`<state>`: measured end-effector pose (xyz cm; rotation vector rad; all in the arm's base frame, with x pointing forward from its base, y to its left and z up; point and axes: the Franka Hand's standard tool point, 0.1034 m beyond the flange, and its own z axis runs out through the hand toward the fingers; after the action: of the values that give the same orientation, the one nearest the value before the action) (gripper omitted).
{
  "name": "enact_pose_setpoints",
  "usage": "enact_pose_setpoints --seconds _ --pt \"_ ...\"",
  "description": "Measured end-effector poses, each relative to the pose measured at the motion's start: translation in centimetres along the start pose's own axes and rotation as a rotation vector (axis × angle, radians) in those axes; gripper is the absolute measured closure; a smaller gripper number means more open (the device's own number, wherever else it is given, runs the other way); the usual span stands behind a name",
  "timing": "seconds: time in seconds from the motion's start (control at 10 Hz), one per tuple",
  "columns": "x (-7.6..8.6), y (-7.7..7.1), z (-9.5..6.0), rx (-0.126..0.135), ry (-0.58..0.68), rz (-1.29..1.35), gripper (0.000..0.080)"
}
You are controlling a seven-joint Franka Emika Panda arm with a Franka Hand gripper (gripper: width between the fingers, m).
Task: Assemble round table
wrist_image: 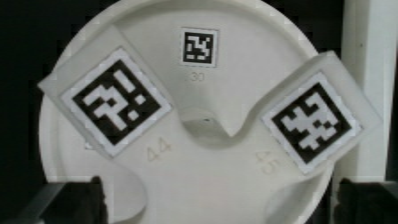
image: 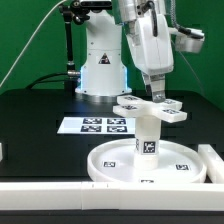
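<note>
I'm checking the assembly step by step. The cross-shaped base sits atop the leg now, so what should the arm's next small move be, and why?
Probably a short straight lift away. The gripper stands open just above the cross-shaped base, which rests on the upright leg standing on the round disc. Nothing looks held, so rising vertically should clear the arm without nudging the stack. Whether the base is fully seated cannot be told.

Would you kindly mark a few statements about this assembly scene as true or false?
1. The leg stands upright on the round disc. True.
2. The cross-shaped base lies flat on the table. False: it sits on top of the leg.
3. The end effector is clamped shut on the leg. False: it is open, just above the base.
4. The marker board lies behind the disc in the exterior view. True.
</note>
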<state>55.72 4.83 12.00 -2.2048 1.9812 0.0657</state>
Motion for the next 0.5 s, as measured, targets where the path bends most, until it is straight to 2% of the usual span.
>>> enact_pose_setpoints --seconds 0.1,0.5 --pt "-0.41 0.15 0.26 -0.016 0.017 -0.176 0.0151" --pt "-0.75 0.18 0.33 -0.019 0.01 -0.489 0.0151"
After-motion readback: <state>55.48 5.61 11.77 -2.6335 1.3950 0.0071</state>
